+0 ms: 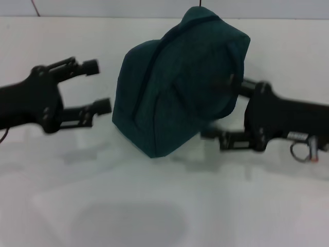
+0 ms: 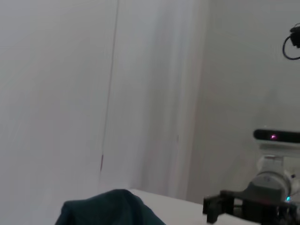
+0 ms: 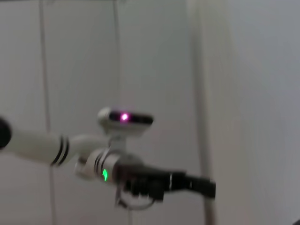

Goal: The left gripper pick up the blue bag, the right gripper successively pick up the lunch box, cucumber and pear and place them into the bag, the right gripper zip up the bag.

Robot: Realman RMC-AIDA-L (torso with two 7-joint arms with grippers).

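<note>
White tabletop (image 1: pixel 154 206) carries the blue bag (image 1: pixel 177 82) between spread left hand (image 1: pixel 97 86) and spread right hand (image 1: pixel 218 110)

White table (image 1: pixel 154 206) fills most of the head view, with soft grey shadows at lower centre. Pale wall (image 1: pixel 103 7) runs along the upper edge. Wrist views show plain white wall panels (image 2: pixel 56 93) with thin vertical seams.

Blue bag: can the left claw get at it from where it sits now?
Probably yes. The left claw is open beside the blue bag, with only bare table between them. The right claw is at the bag's opposite side.
</note>
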